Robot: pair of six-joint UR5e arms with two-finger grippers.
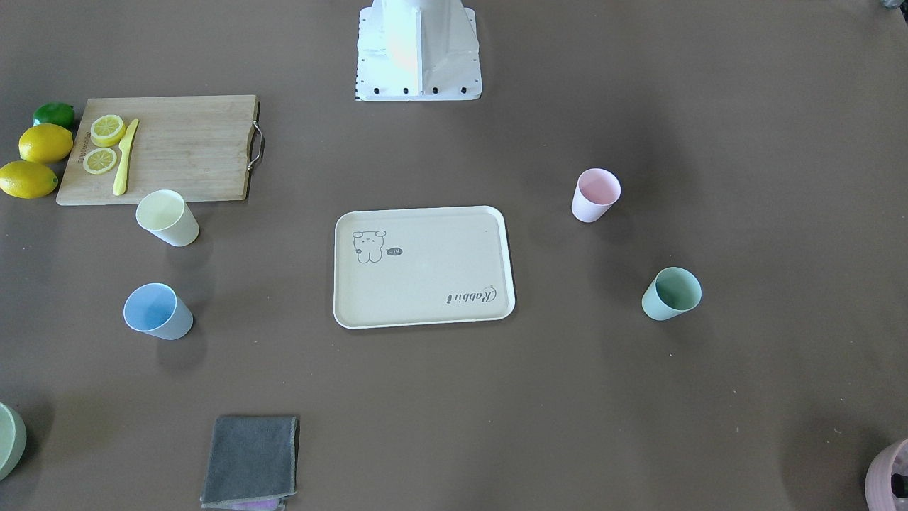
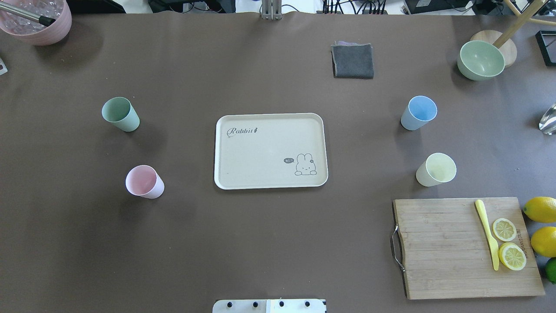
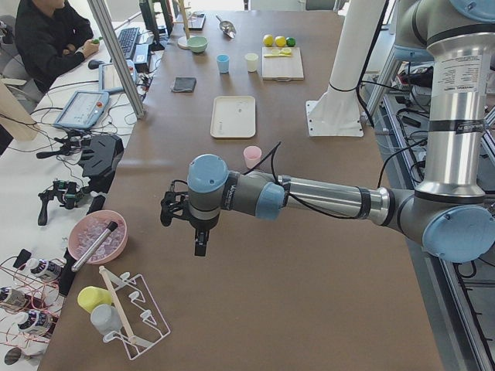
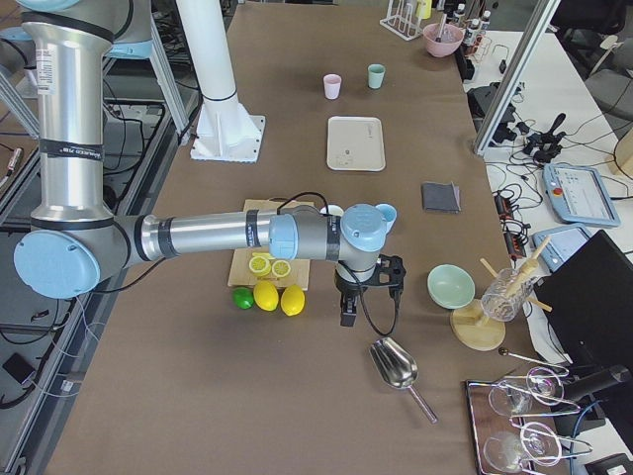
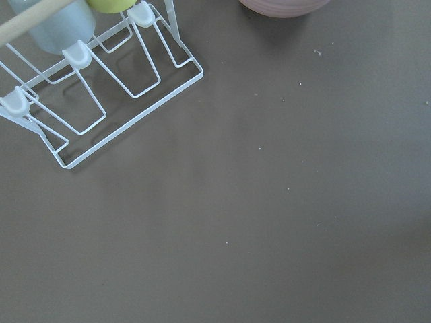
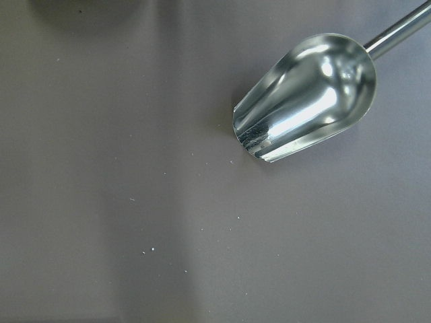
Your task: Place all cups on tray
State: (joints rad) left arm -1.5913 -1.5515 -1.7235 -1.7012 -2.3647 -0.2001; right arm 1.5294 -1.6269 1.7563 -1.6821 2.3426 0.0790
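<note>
The cream tray [image 2: 269, 143] with a line-drawn cartoon animal and "Rabbit" script lies at the table's middle, with nothing on it. Four cups stand upright on the table. The green cup [image 2: 120, 114] and pink cup [image 2: 144, 181] are left of the tray. The blue cup [image 2: 419, 113] and pale yellow cup [image 2: 436, 169] are to its right. My left gripper [image 3: 199, 244] hangs over the table's far left end, far from the cups. My right gripper [image 4: 348, 309] hangs over the right end by the lemons. I cannot tell whether either is open or shut.
A wooden cutting board [image 2: 443, 252] holds lemon slices and a yellow knife, with whole lemons [image 2: 541, 209] beside it. A grey cloth [image 2: 352, 61], a green bowl [image 2: 480, 59] and a pink bowl [image 2: 37, 19] sit at the far edge. A metal scoop [image 6: 306, 94] and a wire rack [image 5: 101, 87] lie below the wrists.
</note>
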